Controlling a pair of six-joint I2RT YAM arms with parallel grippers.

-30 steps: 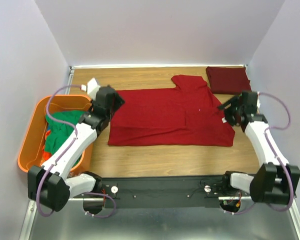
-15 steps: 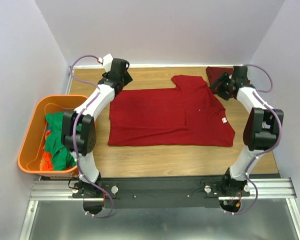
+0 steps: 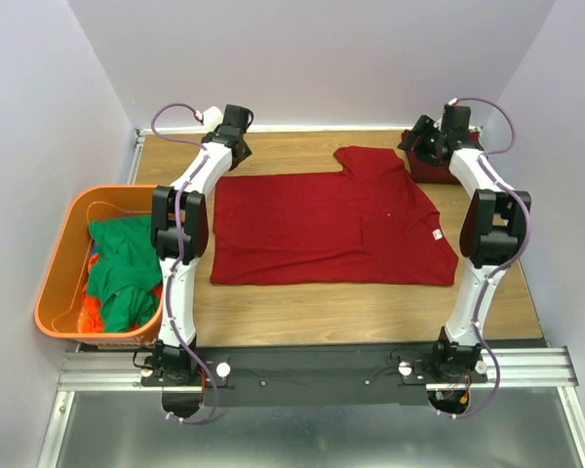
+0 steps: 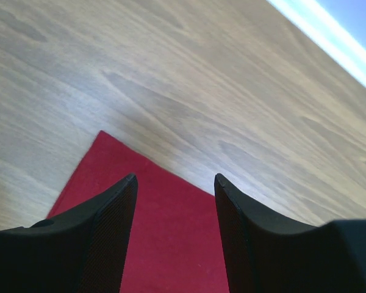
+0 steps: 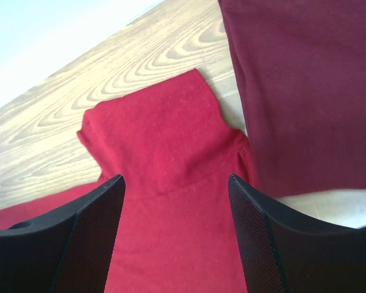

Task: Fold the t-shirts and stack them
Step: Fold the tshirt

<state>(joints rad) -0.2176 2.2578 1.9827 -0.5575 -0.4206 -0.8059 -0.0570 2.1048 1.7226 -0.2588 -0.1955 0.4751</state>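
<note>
- seeing the red t-shirt (image 3: 331, 229) lying spread flat across the middle of the desk (image 3: 351, 307), with one sleeve pointing toward the far edge.
- holding the left tool (image 4: 175, 180) above the far-left corner of that shirt, with its fingers (image 4: 110, 232) set apart and clamping nothing; showing only red cloth and bare wood in the gap.
- holding the right tool (image 5: 175, 178) above the far sleeve of the red t-shirt, with its fingers parted wide and gripping nothing.
- seeing that neither tool is touching the cloth.
- finding the maroon t-shirt (image 5: 305, 91) folded in the far-right corner of the desk, just beside the red sleeve.
- finding the green t-shirt (image 3: 122, 268) bunched inside the orange tub (image 3: 51, 283) beside the left edge of the desk, well apart from the red one.
- stretching both arms out toward the far edge.
</note>
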